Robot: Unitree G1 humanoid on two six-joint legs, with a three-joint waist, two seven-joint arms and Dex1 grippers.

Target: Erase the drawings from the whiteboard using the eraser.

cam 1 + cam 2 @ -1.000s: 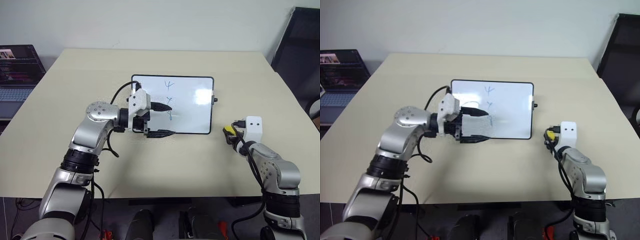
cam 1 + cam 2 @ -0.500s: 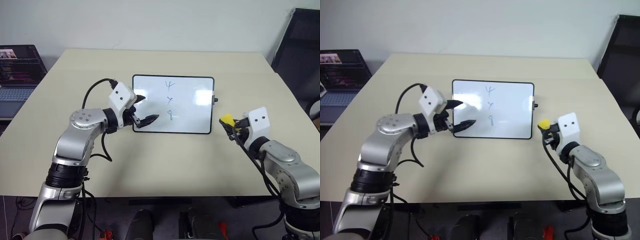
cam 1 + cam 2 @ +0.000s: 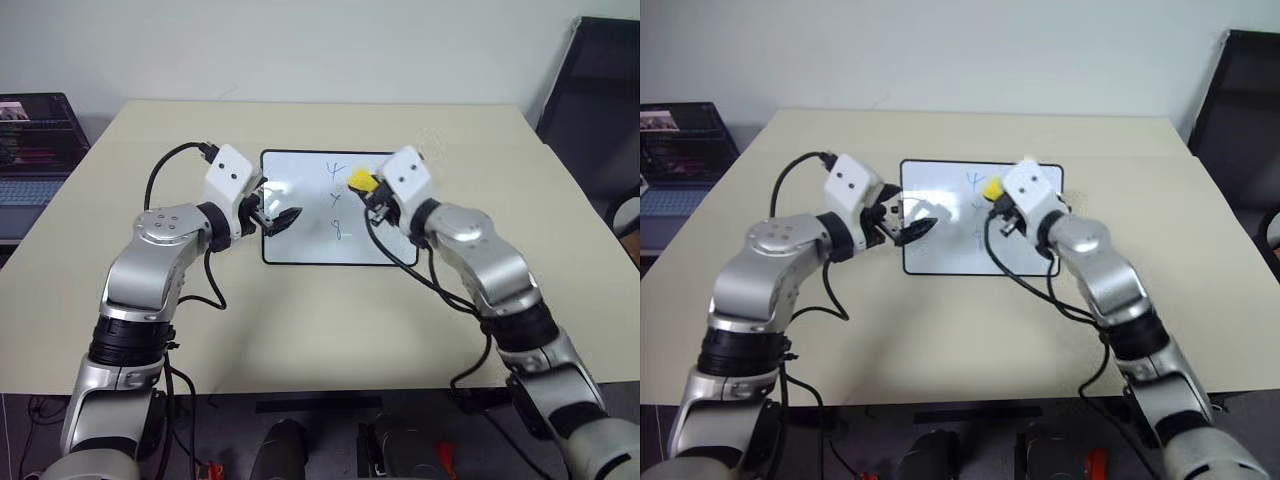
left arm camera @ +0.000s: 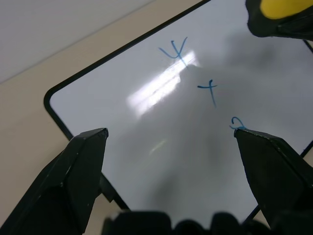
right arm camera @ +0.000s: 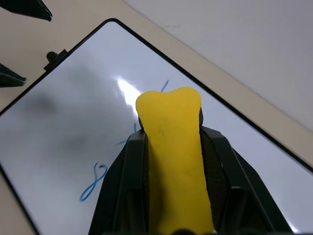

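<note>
The whiteboard (image 3: 300, 245) lies flat in the middle of the table. The drawings (image 3: 338, 200) are three thin blue squiggles in a column on its middle; the left wrist view shows them too (image 4: 209, 89). My right gripper (image 3: 368, 192) hovers well above the board's upper right part, shut on the yellow eraser (image 3: 361, 181). In the right wrist view the eraser (image 5: 173, 147) sticks out between the black fingers over the squiggles. My left gripper (image 3: 280, 215) is open over the board's left edge, pointing toward the drawings, with nothing between its fingers (image 4: 83, 161).
The beige table (image 3: 300, 330) has bare room in front of and around the board. A laptop (image 3: 35, 140) sits beyond the table's left edge. A dark chair (image 3: 590, 90) stands at the far right.
My right arm has lifted from the table's right side and swung left over the board, carrying the eraser. My left gripper has drawn back left to the board's left edge and turned.
</note>
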